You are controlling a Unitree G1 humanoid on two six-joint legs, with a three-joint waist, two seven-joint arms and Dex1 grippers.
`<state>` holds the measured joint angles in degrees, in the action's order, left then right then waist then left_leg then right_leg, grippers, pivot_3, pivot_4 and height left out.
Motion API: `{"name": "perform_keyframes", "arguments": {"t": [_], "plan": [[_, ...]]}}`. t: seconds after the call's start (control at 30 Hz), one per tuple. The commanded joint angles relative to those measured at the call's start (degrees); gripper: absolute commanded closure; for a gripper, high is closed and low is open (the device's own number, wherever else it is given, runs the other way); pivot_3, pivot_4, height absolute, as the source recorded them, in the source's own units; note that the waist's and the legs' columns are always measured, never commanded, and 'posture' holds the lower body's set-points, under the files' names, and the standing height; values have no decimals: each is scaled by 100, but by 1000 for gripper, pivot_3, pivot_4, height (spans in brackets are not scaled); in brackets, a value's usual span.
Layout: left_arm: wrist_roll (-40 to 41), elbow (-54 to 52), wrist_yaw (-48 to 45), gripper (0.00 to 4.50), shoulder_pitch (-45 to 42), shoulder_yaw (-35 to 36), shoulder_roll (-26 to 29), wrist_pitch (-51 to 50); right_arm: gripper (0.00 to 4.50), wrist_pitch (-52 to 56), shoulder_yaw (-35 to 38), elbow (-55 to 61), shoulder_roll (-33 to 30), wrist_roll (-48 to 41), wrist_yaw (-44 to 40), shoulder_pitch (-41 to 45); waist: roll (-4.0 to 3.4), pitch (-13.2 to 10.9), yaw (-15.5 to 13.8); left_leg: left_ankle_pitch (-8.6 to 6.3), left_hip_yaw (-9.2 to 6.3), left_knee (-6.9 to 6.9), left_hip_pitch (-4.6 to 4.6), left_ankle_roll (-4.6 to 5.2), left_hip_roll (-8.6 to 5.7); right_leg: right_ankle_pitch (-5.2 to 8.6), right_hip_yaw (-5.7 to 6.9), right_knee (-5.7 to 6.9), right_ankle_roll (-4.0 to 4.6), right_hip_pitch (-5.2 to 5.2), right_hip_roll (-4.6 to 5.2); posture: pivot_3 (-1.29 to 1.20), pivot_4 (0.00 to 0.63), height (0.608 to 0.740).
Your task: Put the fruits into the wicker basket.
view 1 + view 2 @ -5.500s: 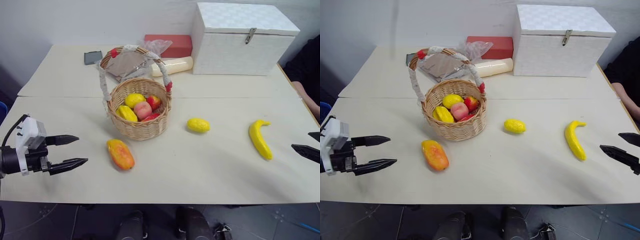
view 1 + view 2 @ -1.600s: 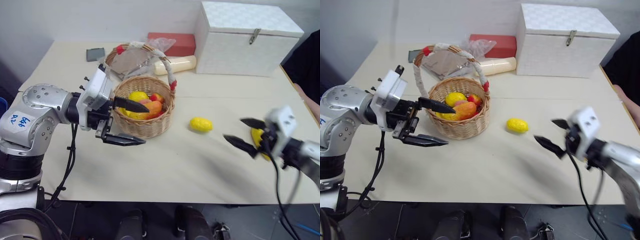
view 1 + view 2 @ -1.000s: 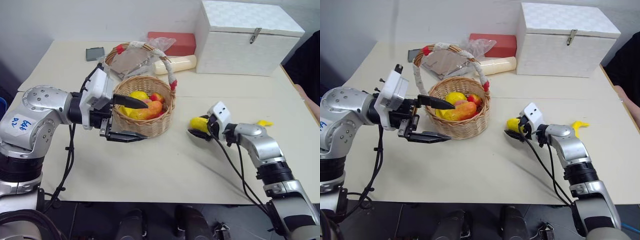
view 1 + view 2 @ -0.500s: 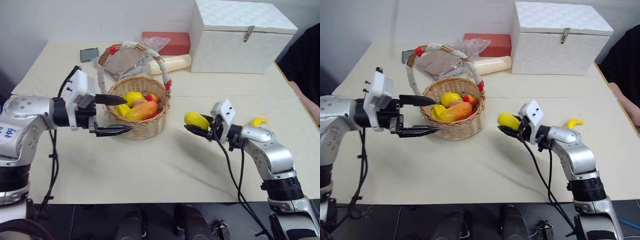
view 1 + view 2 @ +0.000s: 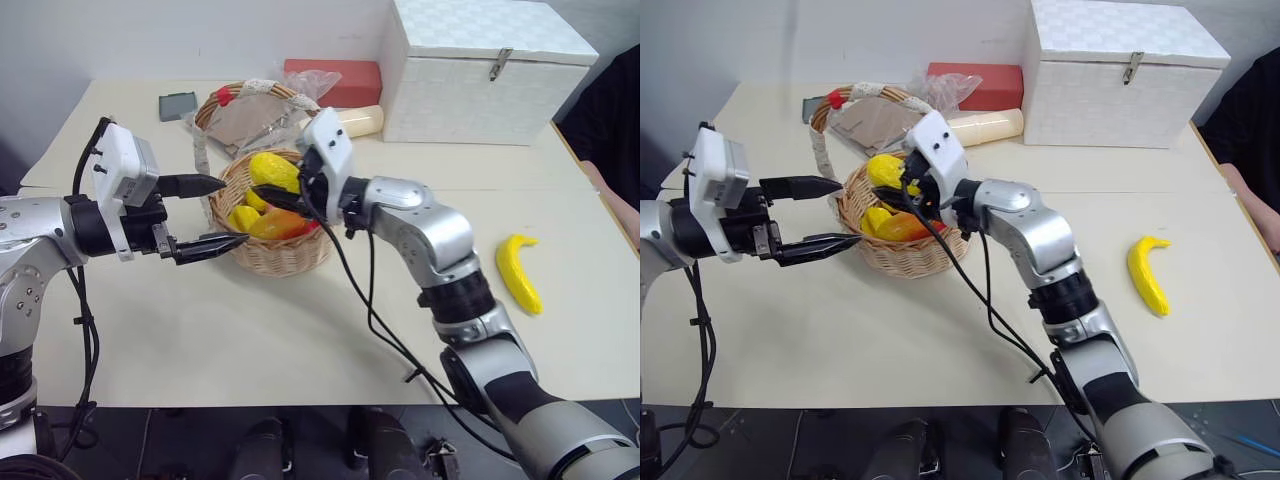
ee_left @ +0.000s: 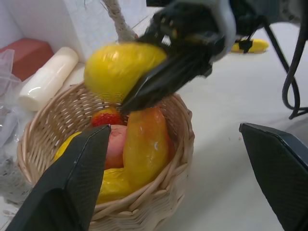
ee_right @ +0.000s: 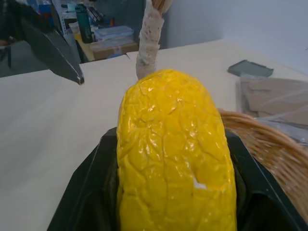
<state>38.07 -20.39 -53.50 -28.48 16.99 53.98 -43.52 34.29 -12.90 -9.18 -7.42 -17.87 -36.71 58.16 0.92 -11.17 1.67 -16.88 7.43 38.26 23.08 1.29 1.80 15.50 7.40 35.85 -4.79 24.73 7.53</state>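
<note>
Left eye view shows you the yellow lemon (image 5: pixel 274 170) pinched between the two black fingers of the right gripper (image 5: pixel 283 186), held up just over the round wicker basket (image 5: pixel 268 252). Down in the basket you can see the orange mango (image 5: pixel 275 223) with other yellow and red fruits, while the banana (image 5: pixel 518 273) lies alone on the table (image 5: pixel 300 330), well apart on the right side. Your left gripper (image 5: pixel 213 215) hangs just beside the basket's left edge with its fingers spread wide and nothing between them.
</note>
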Motion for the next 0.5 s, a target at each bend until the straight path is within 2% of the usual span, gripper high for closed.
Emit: {"name": "perform_keyframes", "arguments": {"t": [0.03, 0.07, 0.13, 0.23, 0.37, 0.5], "plan": [[171, -293, 120, 0, 35, 248, 105, -52, 1997, -514, 79, -536, 292, 196, 82, 381, 0, 0, 10, 0, 0, 0, 0, 0, 1, 0, 2, 0, 0, 1, -2, 0, 150, 740], [189, -303, 137, 0, 35, 261, 109, -66, 1833, -615, 84, -710, 367, 261, 124, 430, 0, 0, 15, 0, -1, -1, 0, 0, 2, 0, 2, 0, 0, 2, -2, 0, 150, 740], [205, -309, 171, 0, 25, 257, 109, -79, 1223, -789, 93, -874, 447, 388, 208, 450, 0, 0, 18, 1, -1, -3, 0, -3, 4, 0, 1, 1, 1, 3, -4, 0, 150, 740], [217, -254, 179, 0, -33, 165, 71, -59, 146, -631, 245, -320, 382, 270, 197, 241, 0, 0, 12, 2, 0, -3, 2, -3, 4, 0, 0, 2, 1, 7, -4, 0, 150, 740], [198, -169, 126, 0, -212, -56, -5, 17, 28, -434, 636, 1084, -82, -150, -43, -385, 0, 0, -22, 2, -14, 0, 12, -3, 1, 0, -3, 0, 1, 5, -1, 0, 150, 740], [265, 52, -76, 0, -587, -385, -164, 60, 28, 773, 1665, 2894, -1046, -1356, -176, -1418, 5, 3, -119, 3, -35, 2, 17, -1, -4, 0, 1, -11, 0, -10, -3, 0, 150, 740]]}}
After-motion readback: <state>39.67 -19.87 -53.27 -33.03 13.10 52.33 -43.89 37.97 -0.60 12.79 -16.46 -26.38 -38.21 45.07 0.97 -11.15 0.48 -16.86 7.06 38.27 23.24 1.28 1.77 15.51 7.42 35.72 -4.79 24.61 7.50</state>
